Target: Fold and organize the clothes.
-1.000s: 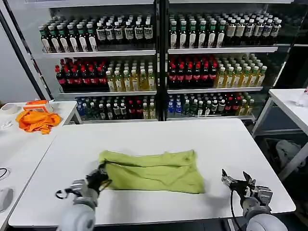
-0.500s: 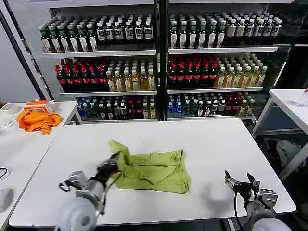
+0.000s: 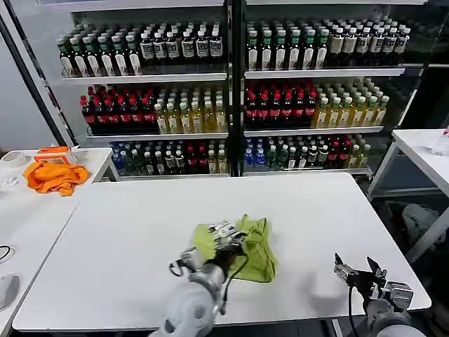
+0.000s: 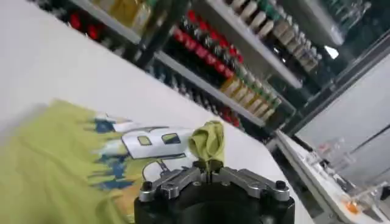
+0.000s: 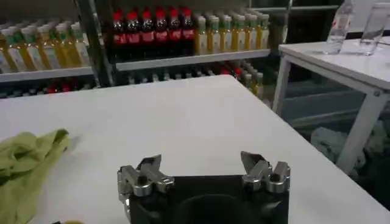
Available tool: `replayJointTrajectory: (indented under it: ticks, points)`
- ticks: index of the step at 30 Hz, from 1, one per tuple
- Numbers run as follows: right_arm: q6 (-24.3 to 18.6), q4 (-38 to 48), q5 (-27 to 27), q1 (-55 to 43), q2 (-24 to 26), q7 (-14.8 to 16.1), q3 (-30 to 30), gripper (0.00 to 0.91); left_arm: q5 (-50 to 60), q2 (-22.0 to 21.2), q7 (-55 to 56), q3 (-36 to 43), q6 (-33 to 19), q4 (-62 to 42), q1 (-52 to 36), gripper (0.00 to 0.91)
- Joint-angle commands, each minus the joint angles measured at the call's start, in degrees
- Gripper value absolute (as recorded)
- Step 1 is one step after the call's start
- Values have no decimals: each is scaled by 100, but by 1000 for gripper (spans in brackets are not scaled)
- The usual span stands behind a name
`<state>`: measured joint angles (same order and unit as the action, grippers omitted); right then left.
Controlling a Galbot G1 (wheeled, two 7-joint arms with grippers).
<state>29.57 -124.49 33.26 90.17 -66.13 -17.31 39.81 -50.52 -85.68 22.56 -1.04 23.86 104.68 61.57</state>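
The lime yellow-green T-shirt (image 3: 254,247) lies folded over itself near the middle front of the white table (image 3: 140,217). My left gripper (image 3: 228,242) is above it, shut on a pinched fold of the shirt (image 4: 208,141). In the left wrist view the white-and-dark print (image 4: 143,143) faces up beneath the raised fold. My right gripper (image 3: 358,272) hovers open over the table's front right corner, apart from the shirt, with nothing between its fingers (image 5: 149,170). The shirt's edge (image 5: 27,161) shows far off in the right wrist view.
An orange cloth (image 3: 55,175) lies on a side table (image 3: 21,210) at the left. Shelves of bottles (image 3: 231,91) stand behind the table. Another white table (image 3: 421,151) stands at the right. Bare tabletop lies left and behind the shirt.
My left gripper has carried the shirt's left edge to the right, over the rest of the shirt, making it narrower. The right gripper has drifted slightly down and right.
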Motion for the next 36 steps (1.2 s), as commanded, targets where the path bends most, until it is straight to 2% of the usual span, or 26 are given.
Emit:
replayJointTrajectory:
  ticks: [1,2,4,7,12,16,21,27,31,36]
  points:
    - [9,11,19,-5,28,-16,-2,907,578,-881,255,736,-82,-1363,-642,30]
    - [14,12,22,-19,37,-17,-12,907,656,-876,256,771,-97,-1411,-660,71]
    - [21,15,22,-43,42,-23,-32,907,692,-870,266,772,-89,-1454,-671,907]
    - [36,5,24,-68,52,-27,-54,907,804,-852,100,729,-114,-1386,-631,907]
    - [56,16,29,-112,94,-37,-70,907,880,-718,-303,742,-436,-726,-508,907]
    - [77,-4,42,-136,101,-38,-73,907,838,-415,-412,585,-511,-110,-418,907]
    - [84,19,42,-184,80,-39,-111,907,867,190,-285,-275,-399,549,-48,907]
    - [105,74,37,-301,32,-47,-182,907,1181,951,-117,-1090,-219,838,646,907]
    - [117,102,26,-343,6,-57,-213,907,1210,1132,-31,-1344,6,732,949,907]
    - [130,102,18,-345,-14,-68,-213,907,1176,1141,-55,-1264,193,666,1094,907]
